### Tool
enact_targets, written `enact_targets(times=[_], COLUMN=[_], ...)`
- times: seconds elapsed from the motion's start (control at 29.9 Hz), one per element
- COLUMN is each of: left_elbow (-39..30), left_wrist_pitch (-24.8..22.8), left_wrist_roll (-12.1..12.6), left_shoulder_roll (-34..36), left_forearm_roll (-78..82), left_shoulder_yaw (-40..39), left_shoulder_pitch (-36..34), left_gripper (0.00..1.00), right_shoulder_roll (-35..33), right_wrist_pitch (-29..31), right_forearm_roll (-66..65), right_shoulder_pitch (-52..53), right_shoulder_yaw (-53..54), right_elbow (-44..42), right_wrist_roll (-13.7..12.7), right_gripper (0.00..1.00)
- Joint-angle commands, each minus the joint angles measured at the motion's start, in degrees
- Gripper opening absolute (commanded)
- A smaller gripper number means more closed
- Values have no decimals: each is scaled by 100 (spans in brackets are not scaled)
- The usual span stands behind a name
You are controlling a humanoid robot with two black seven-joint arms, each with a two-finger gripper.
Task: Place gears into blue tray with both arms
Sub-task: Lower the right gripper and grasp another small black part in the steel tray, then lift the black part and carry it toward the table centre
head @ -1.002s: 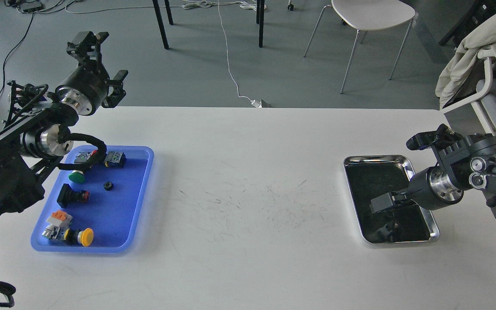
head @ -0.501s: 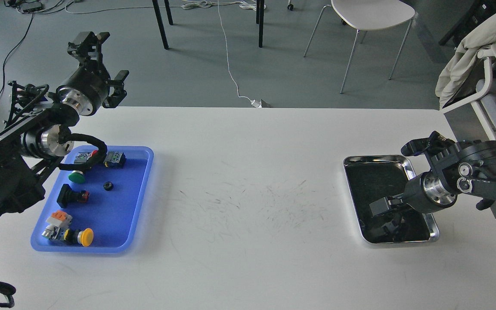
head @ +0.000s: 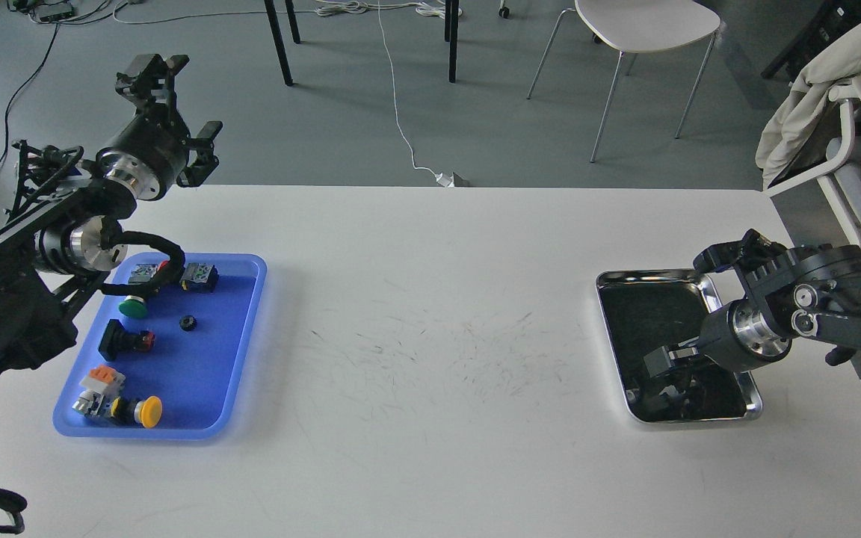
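Here, right gripper (head: 662, 368) lowered into silver tray (head: 610, 282) at 3 o'clock, finger state unclear, one gear (head: 188, 323) seen in blue tray (head: 251, 314), left gripper (head: 152, 72) raised, state unclear.

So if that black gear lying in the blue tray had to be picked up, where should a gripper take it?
Probably across the outer rim of the gear, from straight above: it seems to lie flat on the blue tray with open floor around it.
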Motion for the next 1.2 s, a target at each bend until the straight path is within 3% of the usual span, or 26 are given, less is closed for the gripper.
enact_targets(times=[0.0,0.07,0.17,0.3,0.53,0.77,0.94,1.07,1.17], left_elbow=[0,0,0,0,0,0,0,0,0], left_wrist_pitch=[0,0,0,0,0,26,88,88,88], left_wrist_roll=[-1,-1,8,7,8,8,8,8,16], left_shoulder_roll=[9,9,17,9,17,9,9,17,35], left_forearm_roll=[-6,-6,3,3,3,3,20,20,29], left_shoulder_yaw=[0,0,0,0,-9,0,9,9,9], left_shoulder_pitch=[9,9,9,9,9,9,9,9,9], left_gripper=[98,98,98,98,98,98,98,98,98], right_shoulder_roll=[25,17,17,17,-10,-1,419,920,1492], right_wrist_pitch=[0,0,0,0,0,0,0,0,-390], right_forearm_roll=[-1,-27,-89,-89,-98,279,824,1237,1755], right_shoulder_pitch=[26,35,26,44,184,1273,1670,1512,1231], right_shoulder_yaw=[-93,-120,-120,-120,-120,135,205,617,803], right_elbow=[-2,-2,-2,-11,42,472,570,508,499], right_wrist_roll=[-1,8,34,78,87,105,149,605,896], right_gripper=[45,37,13,1,2,2,2,2,2])
